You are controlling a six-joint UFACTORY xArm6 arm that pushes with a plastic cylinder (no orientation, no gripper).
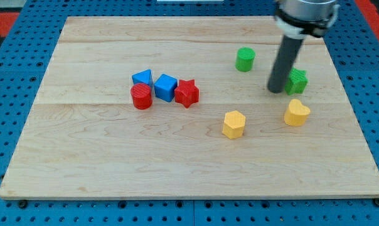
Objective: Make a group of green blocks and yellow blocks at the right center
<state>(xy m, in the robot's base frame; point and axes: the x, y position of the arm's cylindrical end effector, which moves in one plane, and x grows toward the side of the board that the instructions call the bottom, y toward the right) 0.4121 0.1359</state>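
My tip (277, 89) rests on the board right of centre, touching or almost touching the left side of a green star-like block (297, 81). A green cylinder (245, 59) stands to the upper left of the tip. A yellow heart-shaped block (297, 113) lies just below and right of the tip. A yellow hexagonal block (234, 123) lies lower left of the tip.
A cluster sits left of centre: a blue triangular block (142, 78), a blue cube (166, 87), a red cylinder (141, 96) and a red star (187, 93). The wooden board (83, 163) lies on a blue pegboard surface (14, 94).
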